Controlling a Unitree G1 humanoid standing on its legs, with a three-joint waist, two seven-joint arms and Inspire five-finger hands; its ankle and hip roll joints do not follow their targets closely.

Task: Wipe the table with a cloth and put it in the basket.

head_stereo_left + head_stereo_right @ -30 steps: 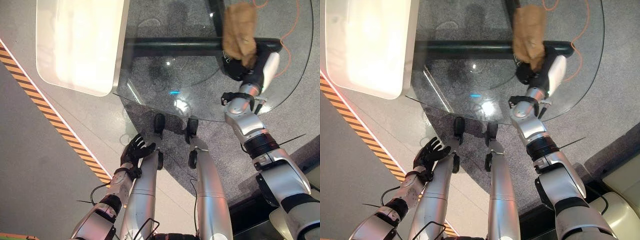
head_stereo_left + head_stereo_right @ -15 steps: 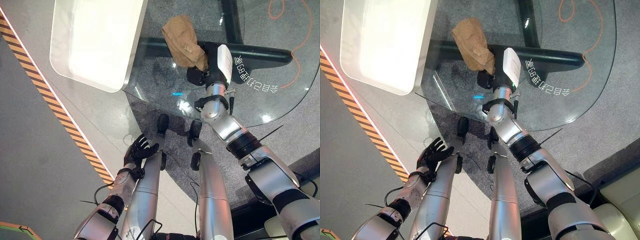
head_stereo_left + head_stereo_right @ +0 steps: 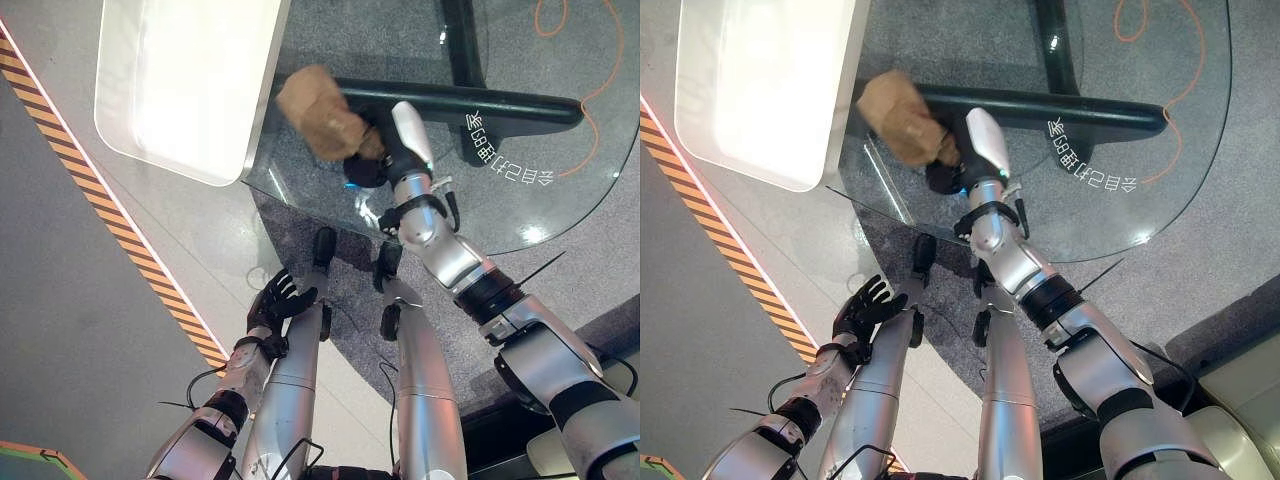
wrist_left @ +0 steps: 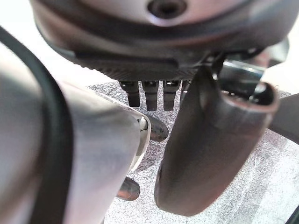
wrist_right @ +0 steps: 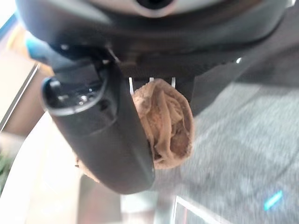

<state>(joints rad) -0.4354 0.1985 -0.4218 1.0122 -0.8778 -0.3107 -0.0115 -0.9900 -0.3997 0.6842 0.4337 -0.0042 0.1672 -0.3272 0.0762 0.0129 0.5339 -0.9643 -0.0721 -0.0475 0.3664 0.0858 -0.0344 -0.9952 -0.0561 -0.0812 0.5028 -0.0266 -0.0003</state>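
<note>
**Cloth on the glass table, gripped by the right hand**

On the glass table (image 3: 520, 215), near its left edge, the right hand (image 3: 368, 165) presses a crumpled tan cloth (image 3: 315, 100) against the transparent top. Its dark fingers and thumb are curled round the near end of the cloth, and the bunched fabric spreads out from the hand toward the far left of the glass. From the right wrist, the thumb (image 5: 100, 140) lies across the front of the cloth (image 5: 168, 123), with folds of tan fabric bulging out beside it, so the grasp is firm.

Beside the glass table on its left stands a white table (image 3: 180, 90) with rounded corners; the cloth lies just short of the seam where the 2 tops meet. Under the glass a black base bar (image 3: 500, 103) runs across, with a second dark bar crossing it toward the far edge. An orange line (image 3: 590, 30) loops on the far right part of the glass. White lettering (image 3: 510, 165) shows on the glass to the right of the hand.

Off the table, low at the left, the left hand (image 3: 280, 298) hangs over the floor with its fingers spread and relaxed, holding nothing. A yellow-and-black striped line (image 3: 110, 220) runs along the floor at the left.
</note>
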